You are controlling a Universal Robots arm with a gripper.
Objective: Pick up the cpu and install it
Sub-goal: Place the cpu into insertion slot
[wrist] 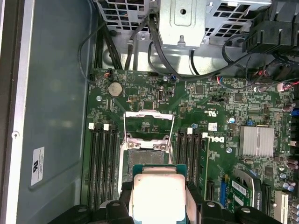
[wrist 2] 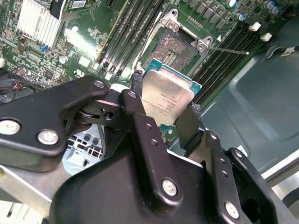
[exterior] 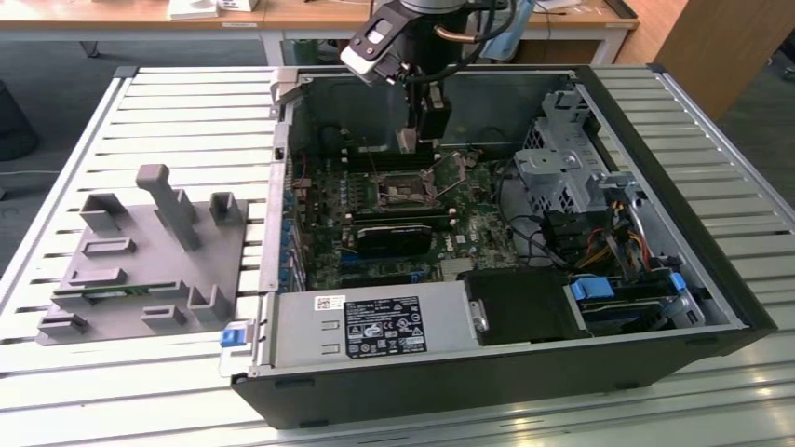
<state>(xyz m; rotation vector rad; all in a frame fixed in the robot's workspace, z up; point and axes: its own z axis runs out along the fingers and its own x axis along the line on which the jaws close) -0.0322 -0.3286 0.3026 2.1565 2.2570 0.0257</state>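
Black metal gripper (wrist 2: 163,111), jaws narrowed to chip width, clamps two opposite edges of the cpu (wrist 2: 169,91), whose silver top faces both wrist cameras. It is square, with no long axis. Beyond it lies the open socket (wrist 2: 176,50) on the green motherboard (wrist: 205,107), inside the computer case (exterior: 497,391).

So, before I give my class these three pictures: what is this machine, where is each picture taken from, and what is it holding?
It is one robot arm with a two-fingered gripper. The exterior view looks from off the arm at an open computer case lying on a slatted table, with a grey holder tray beside it. Both wrist views come from cameras riding on the arm, looking past the gripper at the motherboard. The gripper is shut on the cpu, held close to the open socket, not yet seated.
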